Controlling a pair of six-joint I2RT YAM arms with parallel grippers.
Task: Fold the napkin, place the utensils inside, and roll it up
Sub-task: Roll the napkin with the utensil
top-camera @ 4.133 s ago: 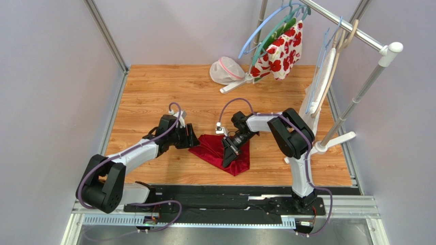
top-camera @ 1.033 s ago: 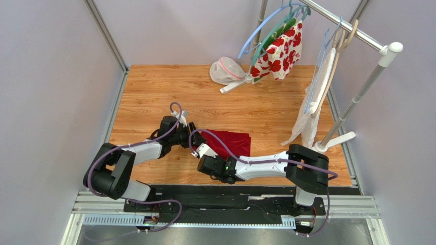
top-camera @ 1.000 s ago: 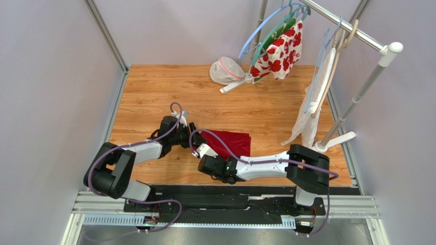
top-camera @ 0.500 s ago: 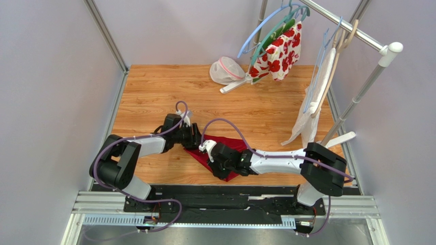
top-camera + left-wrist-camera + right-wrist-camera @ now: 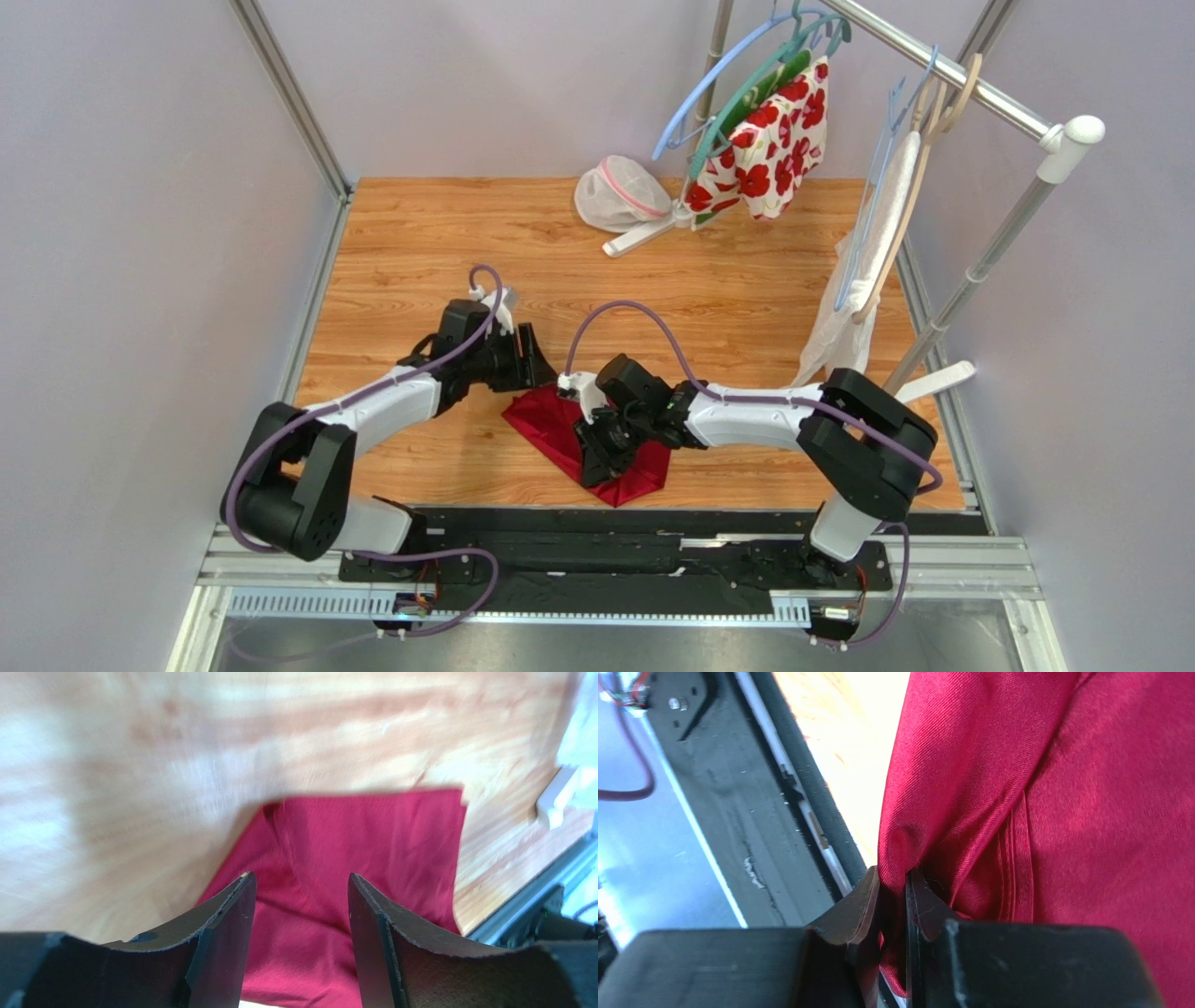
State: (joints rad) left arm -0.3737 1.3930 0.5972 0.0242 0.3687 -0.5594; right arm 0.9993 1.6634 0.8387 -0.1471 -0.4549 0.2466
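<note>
The dark red napkin (image 5: 550, 417) lies bunched in a pointed shape on the wooden table, near the front edge. My right gripper (image 5: 595, 455) sits over its near part, and in the right wrist view this gripper (image 5: 892, 876) is shut on a raised fold of the napkin (image 5: 1088, 812). My left gripper (image 5: 536, 367) hovers just off the napkin's far-left corner. In the left wrist view it (image 5: 298, 882) stands open, with the napkin (image 5: 365, 840) seen beyond the gap and nothing between the fingers. The utensils are out of view.
A clothes rack stands at the back right, with a white cloth with red flowers (image 5: 769, 133) and a white towel (image 5: 859, 301) hanging on it. A white mesh bag (image 5: 620, 193) lies at the back. The black base rail (image 5: 603, 539) runs along the table's near edge.
The napkin went from a flat rectangle to a bunched pointed shape nearer the front. My right gripper shifted, still holding a fold of it. My left gripper drew back off the cloth.
</note>
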